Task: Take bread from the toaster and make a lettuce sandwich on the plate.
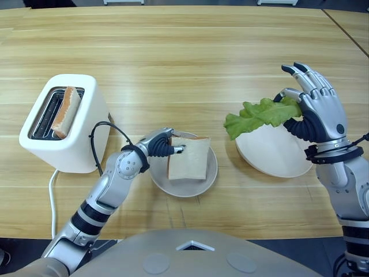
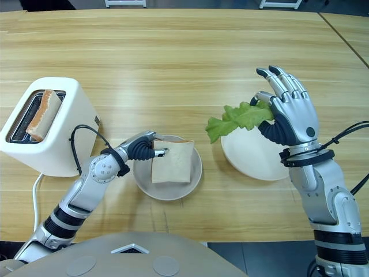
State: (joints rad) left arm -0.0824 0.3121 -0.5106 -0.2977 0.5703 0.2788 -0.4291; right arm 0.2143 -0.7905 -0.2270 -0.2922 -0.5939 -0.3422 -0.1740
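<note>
- Counter [image 1: 190, 52]: pale wood planks, grain running side to side.
- Toaster [image 1: 69, 141]: white, smooth, round-cornered box with two slots on top. It stands well out to the left of the left robot hand [image 1: 163, 145].
- Toasted slice [image 1: 65, 111]: browned face, upright and leaning a little in one slot.
- Left robot hand: forearm comes in from the lower left. The fingers are curled, with dark fingertips pinched on the left edge of the bread slice [image 1: 190, 160].
- Bread slice: pale, squarish, soft crumb, with a thin brown crust along the far edge. It sits just right of the left robot hand on a round beige plate [image 1: 184, 188] and covers much of it.
- Right robot hand [image 1: 317, 109]: metallic grey, raised, wrist upright. Thumb and one finger are closed on the lettuce leaf [image 1: 262, 114]; the other fingers stand spread upward.
- Lettuce leaf: green and ruffled, reaching leftward from the right robot hand, over the far rim of a white round plate [image 1: 277, 158] that lies below that hand.
- The leaf tip is well apart from the bread slice, to its right.
</note>
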